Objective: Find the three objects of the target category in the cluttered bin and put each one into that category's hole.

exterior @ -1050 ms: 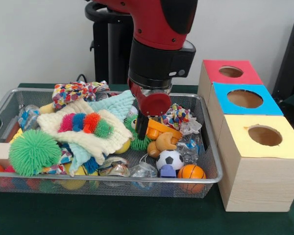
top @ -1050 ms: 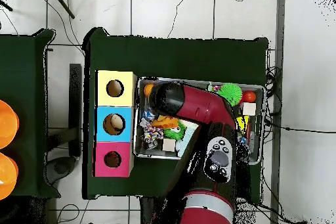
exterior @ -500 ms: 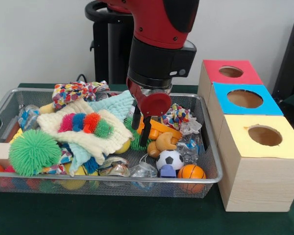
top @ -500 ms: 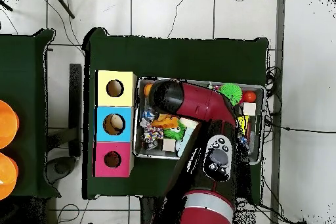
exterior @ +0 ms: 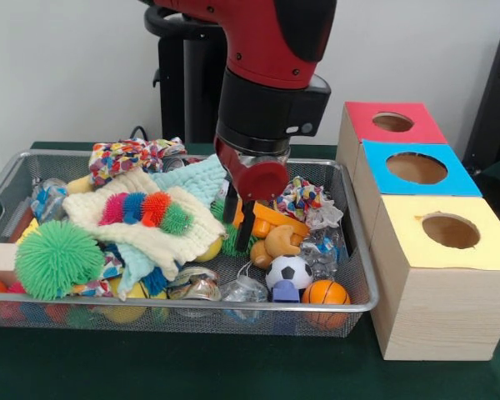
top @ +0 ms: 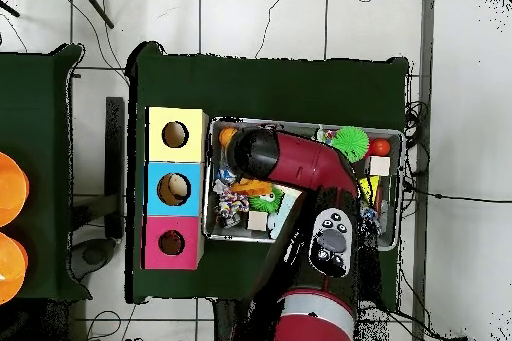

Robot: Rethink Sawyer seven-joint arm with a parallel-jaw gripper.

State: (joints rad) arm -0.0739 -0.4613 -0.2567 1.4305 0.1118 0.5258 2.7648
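The arm is reaching down into the wire bin [exterior: 354, 287], and its gripper [exterior: 238, 218] is hanging low over the middle of the clutter. The jaws are standing fully open, two dark fingers [exterior: 247, 227] showing below the red wrist, with nothing visibly between them; the tips are sinking in front of a green spiky toy [exterior: 231, 242] and just beside an orange plastic piece [exterior: 277, 218], so whether they are touching either one cannot be told. From overhead the arm is covering the gripper altogether and hiding much of the bin's middle.

Which category is being sought is not shown. Near the bin's front edge a soccer ball [exterior: 288, 271] and an orange basketball [exterior: 325, 292] are lying close together, with a tan curved toy [exterior: 280, 242] just behind them. A cream cloth [exterior: 146, 229] is draped over the left half, carrying a fuzzy rainbow caterpillar [exterior: 147, 210] and burying whatever is lying underneath. A large green spiky ball [exterior: 56, 257] is sitting at the front left.

Beside the bin on the bench [exterior: 192, 367], three boxes are standing in a row: yellow box [exterior: 444, 275] nearest, blue box [exterior: 417, 169] in the middle, red box [exterior: 392, 122] farthest, each with a round hole whose tan inside is partly visible.
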